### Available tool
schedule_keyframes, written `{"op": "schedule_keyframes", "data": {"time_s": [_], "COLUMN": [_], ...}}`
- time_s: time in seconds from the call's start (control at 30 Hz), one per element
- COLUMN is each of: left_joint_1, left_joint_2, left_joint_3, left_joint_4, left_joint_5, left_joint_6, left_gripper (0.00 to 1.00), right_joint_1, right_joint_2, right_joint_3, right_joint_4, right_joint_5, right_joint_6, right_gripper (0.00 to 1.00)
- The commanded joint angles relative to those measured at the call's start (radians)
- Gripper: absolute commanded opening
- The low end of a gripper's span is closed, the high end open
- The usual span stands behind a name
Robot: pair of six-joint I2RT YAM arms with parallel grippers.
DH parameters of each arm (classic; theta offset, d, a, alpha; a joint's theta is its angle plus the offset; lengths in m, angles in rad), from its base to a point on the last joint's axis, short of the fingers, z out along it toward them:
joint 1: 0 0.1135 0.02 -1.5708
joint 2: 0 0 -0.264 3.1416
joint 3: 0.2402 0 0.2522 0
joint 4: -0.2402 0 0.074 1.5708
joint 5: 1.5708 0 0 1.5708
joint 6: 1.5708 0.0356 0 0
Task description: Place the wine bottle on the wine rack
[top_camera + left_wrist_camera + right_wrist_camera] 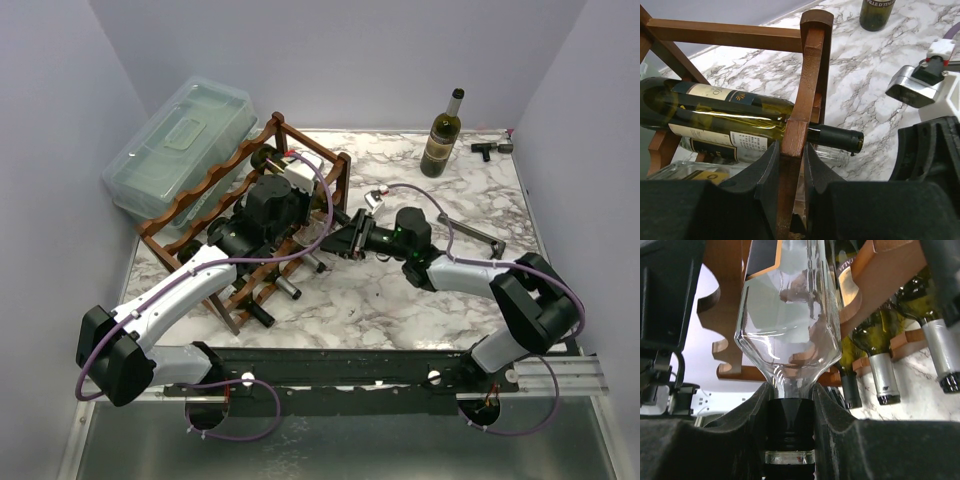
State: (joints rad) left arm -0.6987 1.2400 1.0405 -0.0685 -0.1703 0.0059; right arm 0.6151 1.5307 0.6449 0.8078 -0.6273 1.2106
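Observation:
The reddish-brown wine rack [205, 205] stands at the left of the marble table. My left gripper [272, 205] is shut on one of its scalloped wooden rails [792, 135], fingers on either side. A green wine bottle [715, 115] lies in the rack just beyond the rail. My right gripper [345, 240] is shut on the black-capped neck [790, 415] of a clear glass bottle [785, 315], whose body reaches into the rack among the rails. Another dark green wine bottle [443, 135] stands upright at the back right, apart from both grippers.
A clear plastic lidded box [175, 140] sits behind the rack at the back left. Several bottles lie in the lower tiers, necks pointing out [288, 288]. A black tool [487, 148] and a metal bar [470, 232] lie at the right.

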Motion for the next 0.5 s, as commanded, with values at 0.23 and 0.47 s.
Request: {"op": "schedule_keyframes", "data": {"time_s": [0.23,0.47], "left_joint_1": [-0.051,-0.056], "left_joint_2": [-0.045,-0.053], "left_joint_3": [-0.007,-0.010], "left_joint_4": [-0.007,-0.005], "left_joint_5": [0.068,0.062], "left_joint_6": [-0.026,-0.022], "left_gripper": [0.00,0.00], "right_joint_1": [0.072,0.075], "right_joint_2": [0.084,0.177], "right_joint_3": [0.187,0.253], "right_joint_4": [0.151,0.210], "right_joint_5": [0.256,0.234], "right_joint_6": [0.015,-0.018], "right_gripper": [0.00,0.01]}}
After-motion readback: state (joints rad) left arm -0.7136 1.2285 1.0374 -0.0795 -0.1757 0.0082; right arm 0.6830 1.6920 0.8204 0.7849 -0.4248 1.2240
